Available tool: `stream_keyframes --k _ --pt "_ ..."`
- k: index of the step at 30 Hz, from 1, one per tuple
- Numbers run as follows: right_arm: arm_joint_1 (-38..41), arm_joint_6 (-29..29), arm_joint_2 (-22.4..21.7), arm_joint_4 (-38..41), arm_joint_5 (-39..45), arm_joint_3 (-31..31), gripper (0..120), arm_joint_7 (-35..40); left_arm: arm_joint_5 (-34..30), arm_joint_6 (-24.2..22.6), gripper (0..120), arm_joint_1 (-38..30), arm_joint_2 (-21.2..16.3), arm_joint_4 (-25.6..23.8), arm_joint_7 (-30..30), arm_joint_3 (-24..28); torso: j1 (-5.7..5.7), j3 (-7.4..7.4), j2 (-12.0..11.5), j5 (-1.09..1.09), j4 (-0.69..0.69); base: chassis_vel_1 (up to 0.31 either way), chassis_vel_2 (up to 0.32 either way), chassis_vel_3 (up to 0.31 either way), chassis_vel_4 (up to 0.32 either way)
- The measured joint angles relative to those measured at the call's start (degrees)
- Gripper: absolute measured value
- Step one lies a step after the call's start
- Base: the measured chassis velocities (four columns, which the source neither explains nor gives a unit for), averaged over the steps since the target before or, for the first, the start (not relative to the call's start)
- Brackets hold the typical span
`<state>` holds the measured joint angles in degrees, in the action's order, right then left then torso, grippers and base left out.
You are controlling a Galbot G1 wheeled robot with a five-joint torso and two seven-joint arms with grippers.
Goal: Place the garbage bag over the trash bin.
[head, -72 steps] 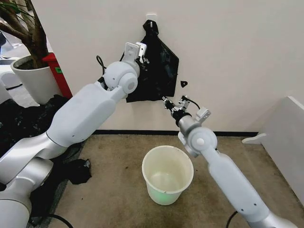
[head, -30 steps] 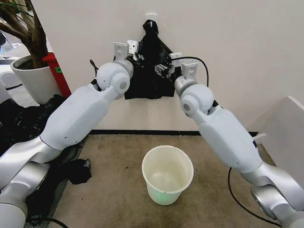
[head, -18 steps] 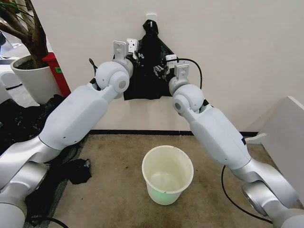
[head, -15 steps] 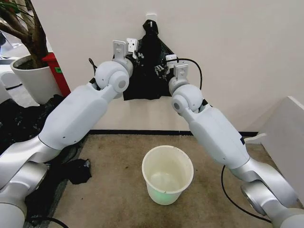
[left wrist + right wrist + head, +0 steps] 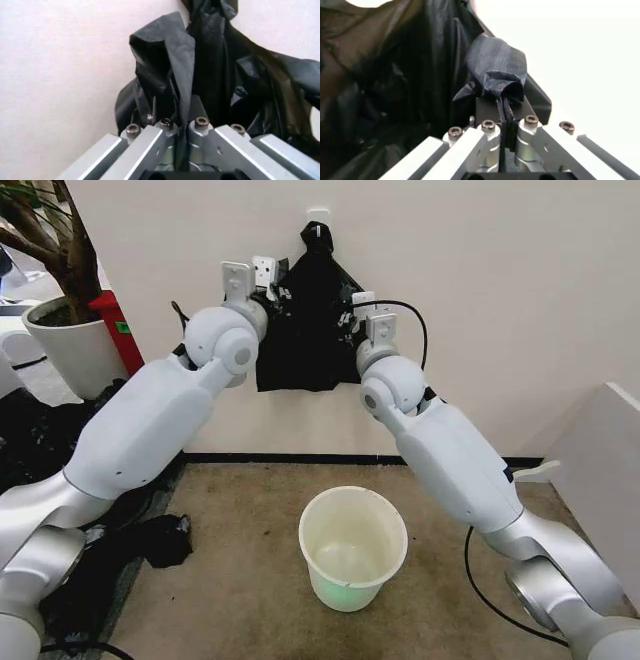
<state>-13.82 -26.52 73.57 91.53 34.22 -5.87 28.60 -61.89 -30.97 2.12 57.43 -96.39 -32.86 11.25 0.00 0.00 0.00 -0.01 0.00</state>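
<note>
1. The garbage bag (image 5: 305, 330) hangs flat against the wall from a white wall hook (image 5: 318, 218), its knotted top at the hook and its body spreading downward in a shield shape. It is well above the floor and not on the bin.

2. Change noted: a couple of seconds ago the right arm was low, near the bag's lower right corner. It has since risen to the bag's upper right edge. In the last half second the left arm has shifted slightly outward and upward along the left edge, and the bag's left side looks drawn a little wider.

3. The left gripper (image 5: 177, 123) is at the bag's upper left edge, its jaws nearly closed with a fold of black film pinched between them, as the left wrist view shows.

4. The right gripper (image 5: 506, 122) is at the upper right edge, jaws pressed together on a bunched tab of the bag.

5. Judgement: both edges appear secured, so the bag seems ready to be lifted off the hook and spread open. The placing itself is not yet begun.

6. The trash bin (image 5: 353, 548) stands upright on the carpet, directly below the bag and well apart from both grippers, with nothing visible inside.
</note>
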Motion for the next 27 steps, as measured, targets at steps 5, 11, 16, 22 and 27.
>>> stream_keyframes --k 5,11,16,22,27 --pt "-0.94 0.33 -1.43 1.25 1.38 1.14 0 0.01 -1.49 0.01 0 0.69 -1.24 -1.01 -0.99 -1.92 0.0 0.0 0.0 0.01 -0.01 0.0 0.0 0.0 0.0" --pt "-2.47 0.83 -3.5 3.7 3.78 1.91 0 0.63 -4.61 0.02 0 2.16 -2.84 -2.64 -2.28 -4.58 0.0 0.0 0.0 0.01 -0.01 0.0 0.0 0.0 0.0" --pt "-4.21 0.87 -5.17 5.78 5.73 2.1 0 0.96 -6.2 -0.04 0 4.62 -5.46 -5.95 -2.63 -5.53 0.0 0.0 0.0 0.01 0.0 0.0 0.0 0.0 0.0" --pt "-10.71 0.86 -7.2 9.78 7.47 2.15 0 1.47 -7.35 -0.2 0 11.09 -9.53 -11.77 -3.67 -6.21 0.0 0.0 0.0 0.0 0.0 0.0 0.0 0.0 0.0" --pt "-16.49 0.85 -8.88 13.92 7.96 2.98 0 1.51 -7.98 -0.26 0 17.16 -12.24 -15.83 -4.34 -7.49 0.0 0.0 0.0 -0.01 0.0 0.0 0.0 0.0 0.0"
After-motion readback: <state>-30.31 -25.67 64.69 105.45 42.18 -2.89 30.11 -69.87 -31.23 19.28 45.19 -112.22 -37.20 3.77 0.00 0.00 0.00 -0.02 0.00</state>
